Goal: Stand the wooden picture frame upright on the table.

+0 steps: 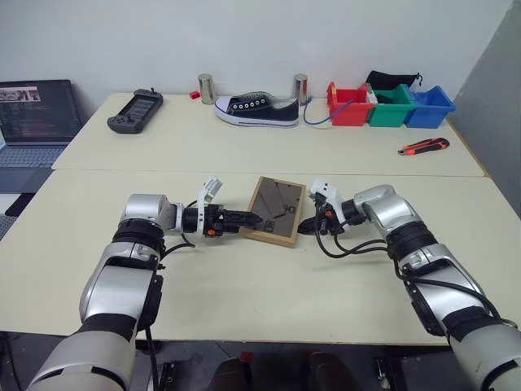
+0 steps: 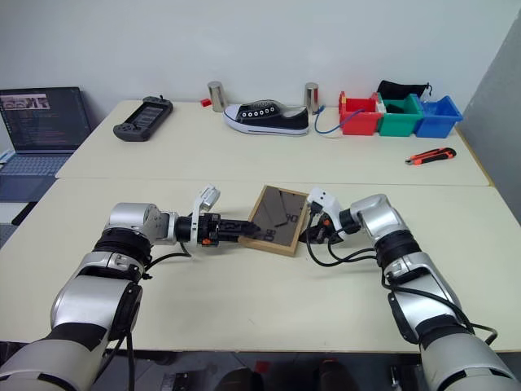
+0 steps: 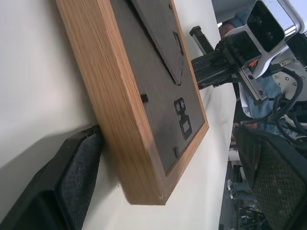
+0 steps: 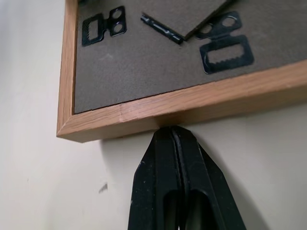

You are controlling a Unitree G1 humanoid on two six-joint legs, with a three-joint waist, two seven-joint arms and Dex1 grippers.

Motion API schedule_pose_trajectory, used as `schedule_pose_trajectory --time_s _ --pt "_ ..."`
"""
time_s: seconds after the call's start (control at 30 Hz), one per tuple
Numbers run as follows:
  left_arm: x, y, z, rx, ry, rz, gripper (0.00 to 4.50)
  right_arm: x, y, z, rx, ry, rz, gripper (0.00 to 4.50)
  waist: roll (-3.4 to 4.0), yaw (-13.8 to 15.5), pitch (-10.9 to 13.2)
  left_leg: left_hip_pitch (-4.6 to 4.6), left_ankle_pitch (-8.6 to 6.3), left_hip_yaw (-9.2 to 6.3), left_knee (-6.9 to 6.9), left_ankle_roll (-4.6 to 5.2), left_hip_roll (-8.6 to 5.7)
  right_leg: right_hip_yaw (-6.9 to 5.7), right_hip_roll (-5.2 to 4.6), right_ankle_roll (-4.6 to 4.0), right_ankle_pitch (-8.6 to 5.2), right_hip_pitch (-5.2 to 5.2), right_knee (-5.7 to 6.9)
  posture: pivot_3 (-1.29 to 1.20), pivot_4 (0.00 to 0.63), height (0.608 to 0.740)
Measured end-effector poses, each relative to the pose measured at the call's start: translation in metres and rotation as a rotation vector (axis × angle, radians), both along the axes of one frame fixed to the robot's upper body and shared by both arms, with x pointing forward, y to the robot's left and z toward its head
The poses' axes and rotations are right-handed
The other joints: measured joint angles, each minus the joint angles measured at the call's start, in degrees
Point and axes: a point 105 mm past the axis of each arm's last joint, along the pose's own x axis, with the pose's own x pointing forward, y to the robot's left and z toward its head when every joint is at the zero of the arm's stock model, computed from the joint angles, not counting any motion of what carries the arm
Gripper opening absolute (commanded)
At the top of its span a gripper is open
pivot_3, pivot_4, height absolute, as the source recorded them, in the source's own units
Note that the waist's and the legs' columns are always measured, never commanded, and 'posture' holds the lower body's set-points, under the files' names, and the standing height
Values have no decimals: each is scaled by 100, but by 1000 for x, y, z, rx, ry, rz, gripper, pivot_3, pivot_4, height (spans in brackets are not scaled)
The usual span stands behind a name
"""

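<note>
Fingers of the left gripper point(image 1: 244, 220) stand spread around the frame's point(image 1: 275, 210) left edge, while the right gripper's point(image 1: 309, 224) pinched-together fingers press its right edge, seemingly bracing it to tip up. It lies back-up at picture centre on the cream tabletop point(image 1: 244, 285). Beyond, toward the top, sit a shoe point(image 1: 256, 109), coloured bins point(image 1: 391, 106) and a laptop point(image 1: 37, 114).

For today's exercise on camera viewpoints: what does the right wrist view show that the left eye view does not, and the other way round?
Right wrist view alone: a close-up of the right gripper shut, its tips at the wooden picture frame's edge, and of the metal hangers. Left eye view alone: the open left gripper, shoe, bins, laptop. Both: the frame lying back-up on the table.
</note>
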Motion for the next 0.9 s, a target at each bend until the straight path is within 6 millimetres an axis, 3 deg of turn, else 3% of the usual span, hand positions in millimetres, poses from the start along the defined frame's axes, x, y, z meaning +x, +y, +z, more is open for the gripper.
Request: schedule_pose_trajectory --time_s 0.3,0.4,0.77,0.9 --pt "0 -1 -1 -1 -3 0 4500 0 3 0 -1 -13 5 25 0 0 0 0 0 0 -1 0 0 0 0 0 0 0 0 0 150 740" --pt "1 -1 -1 -3 -8 10 4104 1 2 0 -2 -15 6 0 0 2 0 0 0 0 0 0 0 0 0 0 0 0 0 0 150 740" --pt "-1 -1 -10 10 8 20 1969 0 -2 0 -3 -14 11 0 0 3 0 -1 0 -1 -3 0 0 -1 0 0 0 -1 -2 0 150 740" --pt "0 -1 -6 -31 2 35 1540 -1 -4 -2 -4 -11 8 0 0 11 0 -1 0 -2 -3 0 0 -1 -1 0 0 0 -2 0 150 740"
